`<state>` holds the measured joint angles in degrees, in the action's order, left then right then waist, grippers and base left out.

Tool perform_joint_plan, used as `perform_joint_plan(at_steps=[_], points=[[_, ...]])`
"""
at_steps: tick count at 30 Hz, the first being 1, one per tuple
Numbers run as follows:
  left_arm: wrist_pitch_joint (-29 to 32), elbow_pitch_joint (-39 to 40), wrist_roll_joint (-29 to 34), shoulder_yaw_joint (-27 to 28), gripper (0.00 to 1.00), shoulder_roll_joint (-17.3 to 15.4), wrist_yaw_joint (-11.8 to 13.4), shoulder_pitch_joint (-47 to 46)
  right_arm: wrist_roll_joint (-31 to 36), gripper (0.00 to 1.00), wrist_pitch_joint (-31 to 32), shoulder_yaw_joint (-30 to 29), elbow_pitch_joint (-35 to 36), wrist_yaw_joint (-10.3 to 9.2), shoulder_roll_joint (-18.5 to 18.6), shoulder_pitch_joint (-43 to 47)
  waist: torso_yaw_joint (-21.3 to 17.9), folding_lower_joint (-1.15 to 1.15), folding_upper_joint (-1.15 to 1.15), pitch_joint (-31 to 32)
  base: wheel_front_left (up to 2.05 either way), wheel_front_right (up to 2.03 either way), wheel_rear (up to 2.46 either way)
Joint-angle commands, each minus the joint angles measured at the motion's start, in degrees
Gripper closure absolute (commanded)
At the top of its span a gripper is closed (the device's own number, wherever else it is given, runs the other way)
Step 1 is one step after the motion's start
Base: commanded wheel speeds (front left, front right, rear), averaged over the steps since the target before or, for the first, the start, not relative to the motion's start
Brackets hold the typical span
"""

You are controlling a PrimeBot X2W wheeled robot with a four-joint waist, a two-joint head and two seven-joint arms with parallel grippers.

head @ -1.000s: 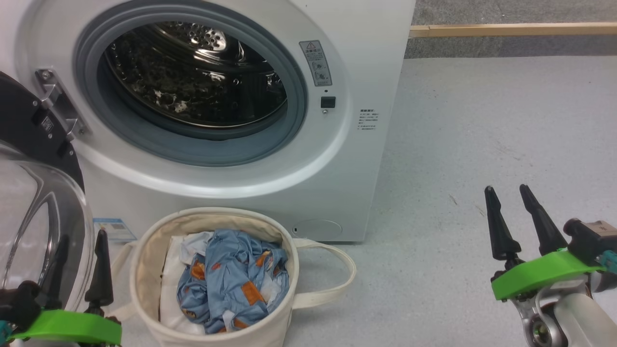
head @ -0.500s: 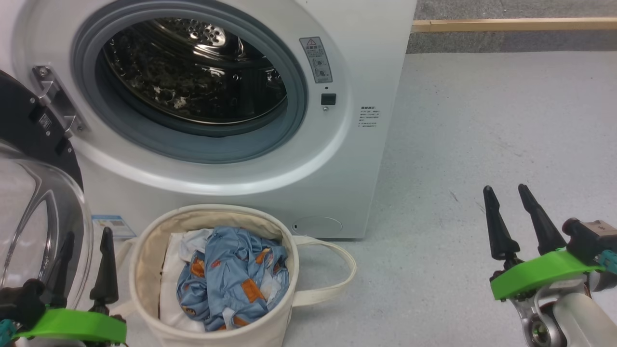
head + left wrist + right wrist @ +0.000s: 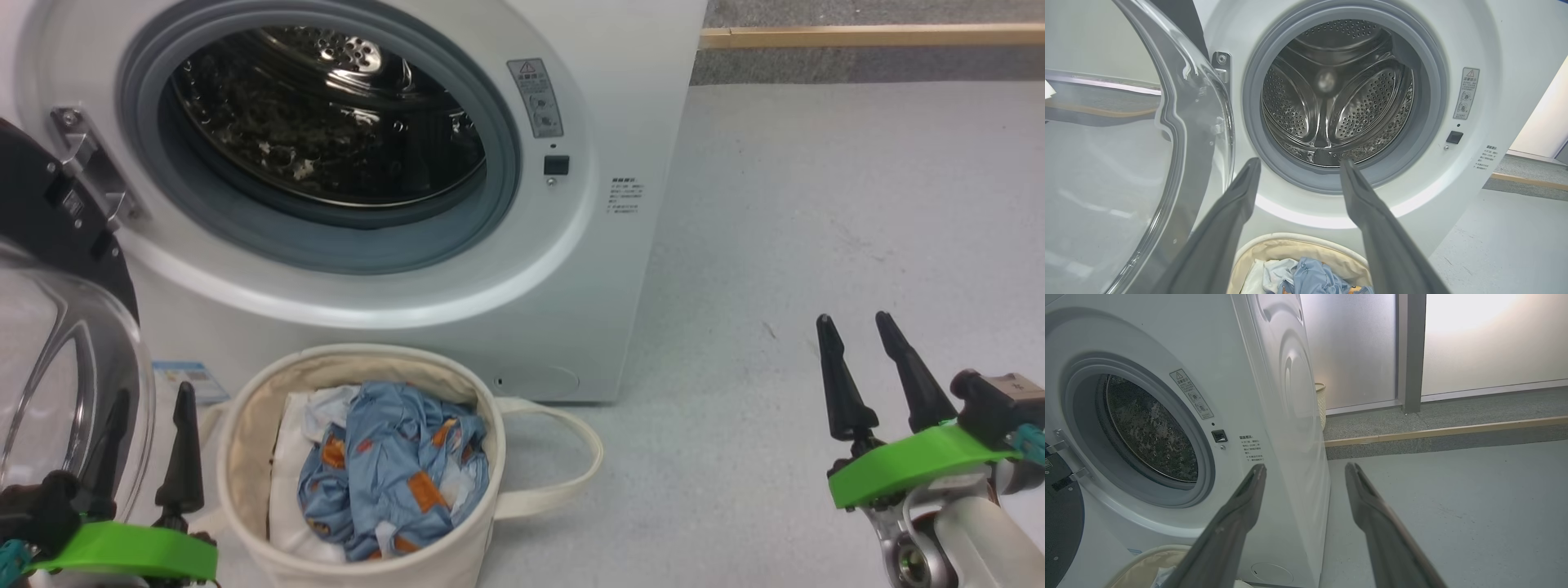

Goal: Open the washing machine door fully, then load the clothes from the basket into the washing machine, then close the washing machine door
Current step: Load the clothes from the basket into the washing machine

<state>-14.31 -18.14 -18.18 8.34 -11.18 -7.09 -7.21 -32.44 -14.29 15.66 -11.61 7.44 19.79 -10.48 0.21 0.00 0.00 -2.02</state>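
The white washing machine (image 3: 620, 98) stands with its steel drum (image 3: 1331, 94) exposed. Its door (image 3: 49, 367) hangs swung out at the left, glass bowl toward me. In front on the floor sits the cream basket (image 3: 245, 425), and the light blue clothes (image 3: 392, 469) with orange patches lie in it. My left gripper (image 3: 153, 396) is open and empty, low between the door glass and the basket; its wrist view looks past the gripper (image 3: 1299, 163) into the drum. My right gripper (image 3: 853, 320) is open and empty over the floor, right of the machine.
A white cloth (image 3: 286, 457) lies under the blue garment in the basket. Grey floor (image 3: 816, 204) spreads to the right, ending at a wooden strip (image 3: 865, 34). A woven bin (image 3: 1321, 404) stands behind the machine by frosted panels (image 3: 1355, 347).
The whole head picture has shifted slightly upward, so the camera moved. My left gripper has edged a little to the right, nearer the basket. The right gripper has also moved a little.
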Motion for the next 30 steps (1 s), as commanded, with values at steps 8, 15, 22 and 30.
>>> perform_joint_plan(at_steps=[8,15,22,30], points=[[-0.69,1.97,1.21,2.41,0.00,-1.30,-0.13,-2.85,0.03,0.00,-0.71,0.87,1.66,0.05,0.40,-2.31,0.23,0.00,0.00,0.35,1.31,-1.20,-0.10],[-0.69,1.37,1.31,2.81,0.00,-0.95,0.14,-2.76,-0.10,0.00,-0.71,1.06,1.56,0.05,0.43,-2.31,0.41,0.00,0.00,0.26,0.81,-0.80,-0.02],[-0.69,0.32,0.66,2.60,0.00,-0.59,0.07,-3.26,-0.16,0.00,-0.71,1.00,1.84,0.05,0.41,-2.75,0.56,0.00,0.00,-0.73,0.06,-0.06,0.00],[-0.69,-1.18,0.23,1.38,0.00,-0.65,0.12,-3.97,-0.22,0.00,-0.71,1.15,2.08,0.05,0.47,-3.05,0.55,0.00,0.00,-1.55,0.00,0.00,0.00]])
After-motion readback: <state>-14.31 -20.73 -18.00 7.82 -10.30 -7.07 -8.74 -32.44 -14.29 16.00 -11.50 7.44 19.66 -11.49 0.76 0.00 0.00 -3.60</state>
